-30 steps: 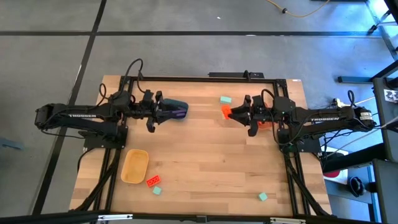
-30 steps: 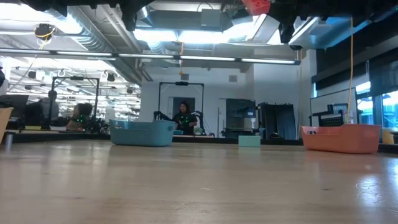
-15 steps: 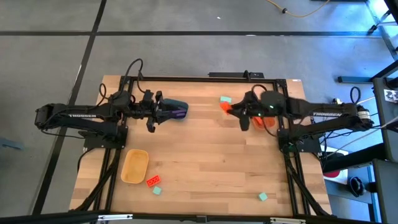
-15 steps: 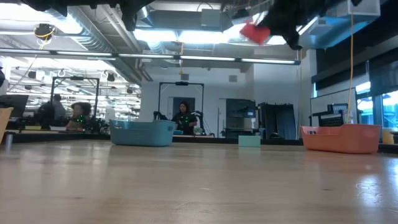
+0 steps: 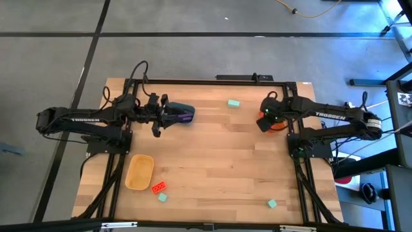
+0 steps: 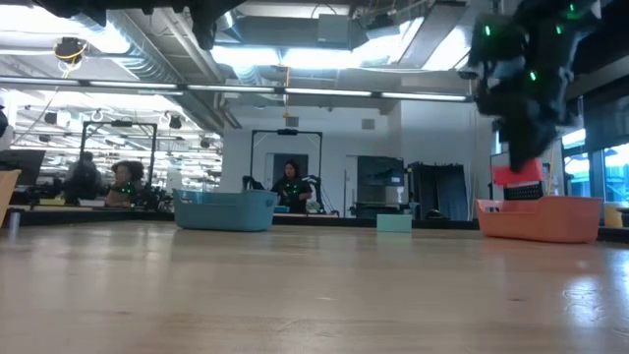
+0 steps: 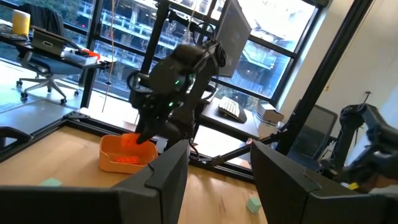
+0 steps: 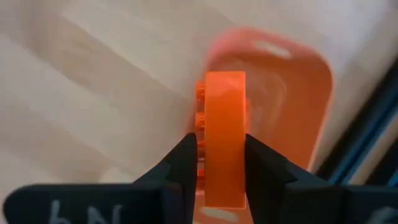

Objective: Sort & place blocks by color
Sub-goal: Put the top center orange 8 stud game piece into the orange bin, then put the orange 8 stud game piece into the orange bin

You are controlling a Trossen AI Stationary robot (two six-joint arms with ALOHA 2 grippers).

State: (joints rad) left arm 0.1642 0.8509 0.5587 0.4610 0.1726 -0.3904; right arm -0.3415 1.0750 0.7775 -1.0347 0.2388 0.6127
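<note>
Orange-red plastic brick (image 8: 222, 137) sat pinched between the right gripper's (image 8: 221, 163) closed fingers, above the orange rounded tub (image 8: 292, 93); best centred over it before release. Left gripper (image 7: 214, 165) waited open by the blue tub (image 5: 182, 114).

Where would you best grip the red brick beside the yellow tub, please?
Grip the red brick across its two long sides, coming straight down from above. It lies flat and slightly skewed, with a green brick close by and the yellow tub near, so a level approach looks crowded.
</note>
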